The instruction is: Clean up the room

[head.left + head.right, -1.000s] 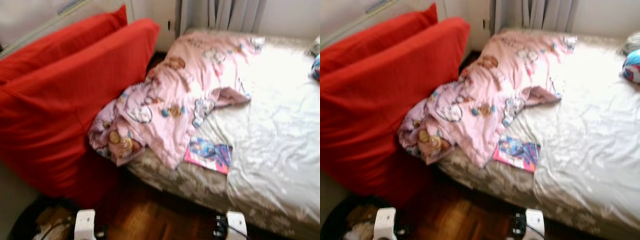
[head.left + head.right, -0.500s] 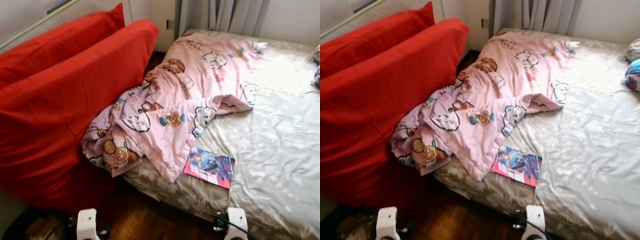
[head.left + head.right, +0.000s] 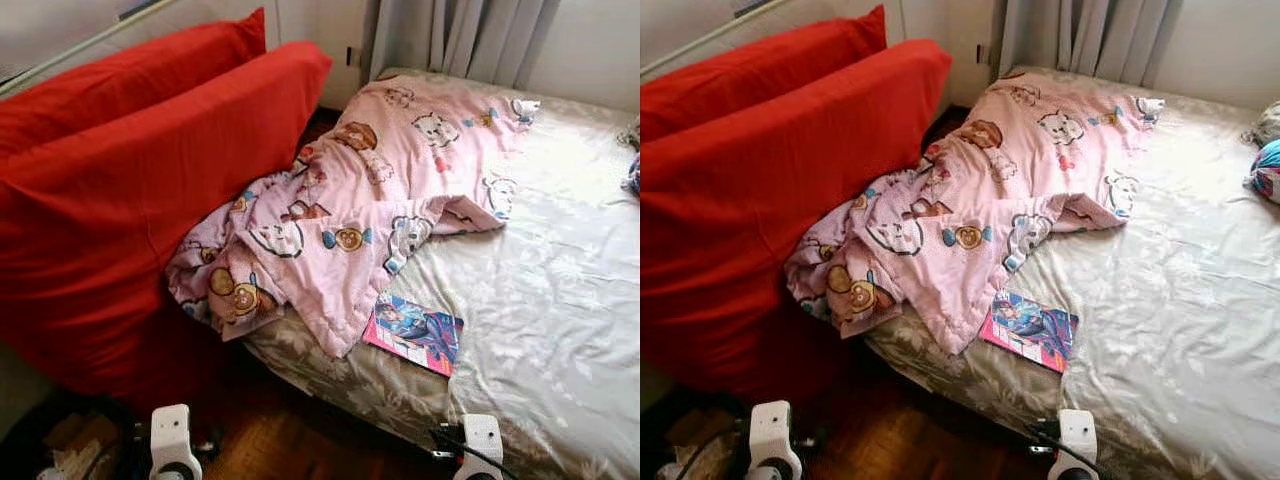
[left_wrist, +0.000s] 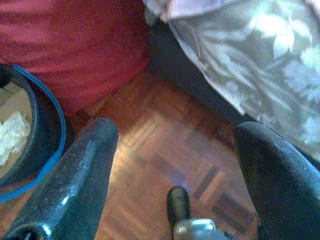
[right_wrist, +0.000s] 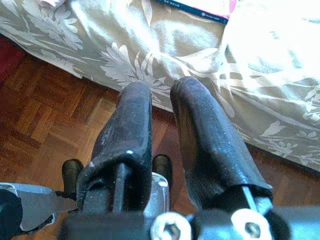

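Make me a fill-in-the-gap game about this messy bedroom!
1. The crumpled blanket with cartoon animals is mostly ____ in colour.
2. The magazine lies on the ____, near its edge.
3. The big cushions beside the bed are ____.
4. The floor is made of ____.

Missing words: pink; bed; red; wood

A bed [image 3: 560, 300] with a pale floral sheet carries a rumpled pink cartoon-print blanket [image 3: 350, 210], which spills over its near corner toward the red cushions [image 3: 130, 200]. A colourful magazine [image 3: 415, 332] lies flat on the sheet, just beside the blanket's hanging edge. Below is a dark parquet floor [image 4: 165, 150].
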Controlling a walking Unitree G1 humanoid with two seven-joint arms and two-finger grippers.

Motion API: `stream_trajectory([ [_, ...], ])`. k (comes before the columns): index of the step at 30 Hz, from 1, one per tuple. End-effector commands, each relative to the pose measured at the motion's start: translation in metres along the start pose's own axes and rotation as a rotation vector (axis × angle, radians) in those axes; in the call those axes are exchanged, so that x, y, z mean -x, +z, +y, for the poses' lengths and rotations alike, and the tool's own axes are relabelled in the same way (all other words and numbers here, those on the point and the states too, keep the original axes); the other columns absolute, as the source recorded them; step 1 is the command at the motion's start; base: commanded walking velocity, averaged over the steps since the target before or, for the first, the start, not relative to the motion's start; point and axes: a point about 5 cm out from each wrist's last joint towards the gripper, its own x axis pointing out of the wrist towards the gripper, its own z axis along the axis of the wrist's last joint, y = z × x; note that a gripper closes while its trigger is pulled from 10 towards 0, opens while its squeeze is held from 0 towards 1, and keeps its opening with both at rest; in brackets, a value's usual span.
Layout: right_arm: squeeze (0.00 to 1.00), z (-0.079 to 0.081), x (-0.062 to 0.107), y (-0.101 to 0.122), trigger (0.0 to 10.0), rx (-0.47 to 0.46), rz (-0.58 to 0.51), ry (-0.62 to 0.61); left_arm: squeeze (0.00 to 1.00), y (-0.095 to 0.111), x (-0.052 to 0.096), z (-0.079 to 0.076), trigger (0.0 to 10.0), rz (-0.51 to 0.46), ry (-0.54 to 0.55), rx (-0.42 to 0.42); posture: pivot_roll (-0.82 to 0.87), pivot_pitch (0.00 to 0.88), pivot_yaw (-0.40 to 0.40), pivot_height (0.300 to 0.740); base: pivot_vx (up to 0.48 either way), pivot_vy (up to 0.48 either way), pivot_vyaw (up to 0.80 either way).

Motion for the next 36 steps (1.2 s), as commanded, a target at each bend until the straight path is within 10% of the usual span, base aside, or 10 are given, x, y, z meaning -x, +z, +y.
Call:
stream_trajectory([
  [1,0.00,-0.001,0.002,-0.001,10.0,-0.013,-0.020,-0.007,0.00,0.007,0.000,0.005,10.0,-0.054,0.009,0.006,-0.04,0.155,-0.012,0.740,0.000,0.000,0.00],
  [7,0.00,0.000,0.002,0.000,10.0,-0.020,-0.035,-0.009,0.00,0.027,0.000,-0.002,10.0,-0.185,-0.004,0.013,-0.03,0.142,-0.010,0.740,0.000,0.000,0.00],
  [8,0.29,0.000,0.002,0.000,10.0,-0.030,-0.039,-0.007,0.00,0.027,0.000,-0.003,10.0,-0.186,-0.010,0.011,-0.03,0.139,-0.008,0.740,0.000,0.000,0.00],
  [9,1.00,0.000,0.003,0.000,10.0,-0.045,-0.046,-0.003,0.00,0.026,0.000,-0.005,10.0,-0.189,-0.014,0.011,-0.04,0.135,-0.008,0.740,0.000,0.000,0.00],
  [15,1.00,-0.001,0.001,0.010,10.0,-0.043,-0.115,-0.004,0.00,0.026,0.007,-0.014,10.0,-0.232,-0.055,-0.001,-0.05,0.122,-0.010,0.740,0.000,0.000,0.00],
  [19,1.00,0.034,-0.030,0.103,10.0,0.038,-0.427,0.063,0.00,0.027,0.012,-0.016,10.0,-0.258,-0.063,-0.010,-0.05,0.105,-0.015,0.740,0.000,0.000,0.00],
  [26,1.00,0.040,-0.027,0.102,10.0,0.038,-0.448,0.097,0.00,0.035,0.021,-0.017,10.0,-0.307,-0.073,-0.028,-0.04,0.084,-0.014,0.740,0.000,0.000,0.00],
  [27,0.16,0.041,-0.026,0.102,10.0,0.041,-0.450,0.096,0.00,0.036,0.022,-0.017,10.0,-0.314,-0.074,-0.028,-0.05,0.081,-0.011,0.740,0.000,0.000,0.00],
  [28,0.00,0.042,-0.026,0.103,10.0,0.039,-0.452,0.094,0.00,0.037,0.022,-0.017,10.0,-0.319,-0.076,-0.029,-0.05,0.079,-0.009,0.740,0.000,0.000,0.00],
  [36,0.00,0.040,-0.022,0.108,10.0,0.055,-0.484,0.072,0.00,0.042,0.027,-0.023,10.0,-0.332,-0.115,-0.045,-0.06,0.060,0.002,0.740,0.000,0.000,0.00],
])
